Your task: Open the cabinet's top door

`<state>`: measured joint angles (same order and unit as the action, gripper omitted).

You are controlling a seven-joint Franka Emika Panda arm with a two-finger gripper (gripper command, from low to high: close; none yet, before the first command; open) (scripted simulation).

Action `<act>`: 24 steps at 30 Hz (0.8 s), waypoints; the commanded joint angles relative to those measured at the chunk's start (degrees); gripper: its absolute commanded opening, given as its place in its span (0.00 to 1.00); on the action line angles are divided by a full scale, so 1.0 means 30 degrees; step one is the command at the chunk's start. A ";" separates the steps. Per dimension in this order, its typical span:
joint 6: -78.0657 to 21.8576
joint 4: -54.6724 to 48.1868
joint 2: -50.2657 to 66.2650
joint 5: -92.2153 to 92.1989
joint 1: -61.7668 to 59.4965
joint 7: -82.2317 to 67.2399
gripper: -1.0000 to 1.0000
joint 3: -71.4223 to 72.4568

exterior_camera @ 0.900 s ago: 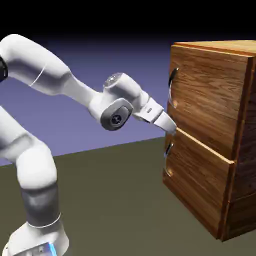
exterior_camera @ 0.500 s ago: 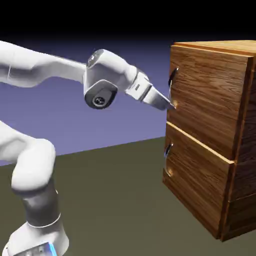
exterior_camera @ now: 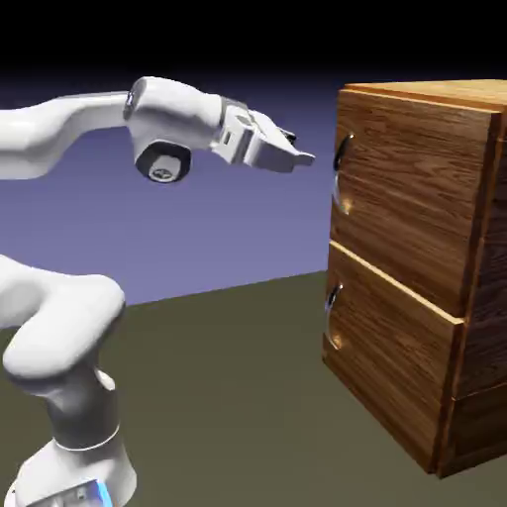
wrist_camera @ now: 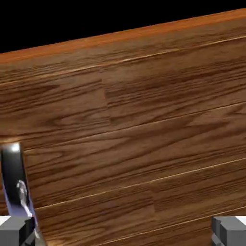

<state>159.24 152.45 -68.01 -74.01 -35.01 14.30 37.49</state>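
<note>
A white robot arm [exterior_camera: 59, 327] rises from the lower left of the exterior view, folds at a bulky elbow and stretches level toward the cabinet [exterior_camera: 421, 267], the landmark for everything here. Its gripper [exterior_camera: 297, 153] points at the cabinet's front, stopping just short of it, level with the upper part of the top door [exterior_camera: 406, 188] and clear of the wood. The jaws stand wide apart and hold nothing. The top door's handle [exterior_camera: 341, 163], a curved silver bar, sits at the door's near edge, just beyond the fingertips [exterior_camera: 305, 156] and not touching them. The cabinet stands on the dark table [exterior_camera: 218, 396] at the right of the view, glossy brown grain all over, the top door lying flush with the cabinet's front. Beneath that door is the shorter lower panel [exterior_camera: 391, 352], with its own small handle [exterior_camera: 334, 297] at the same edge.

From the hand view, the door's wood grain [wrist_camera: 144, 129] fills nearly the whole picture, its upper edge running as a slanted line against black. The silver handle [wrist_camera: 14, 182] shows at the far left, just above the left finger tip [wrist_camera: 14, 230]; the right finger tip [wrist_camera: 229, 229] sits well apart from it at the bottom right corner, with only bare wood showing between the two
</note>
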 commanded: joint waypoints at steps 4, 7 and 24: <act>-0.0663 -0.0384 -0.1588 -0.3324 -0.1603 -0.1264 0.50 0.1684; -0.1160 -0.0672 -0.2778 -0.5816 -0.2806 -0.2212 0.50 0.2946; -0.3978 -0.2303 -0.9523 -1.9939 -0.9618 -0.7584 0.50 1.0100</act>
<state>147.31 145.55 -96.57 -133.83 -63.86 -8.45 67.79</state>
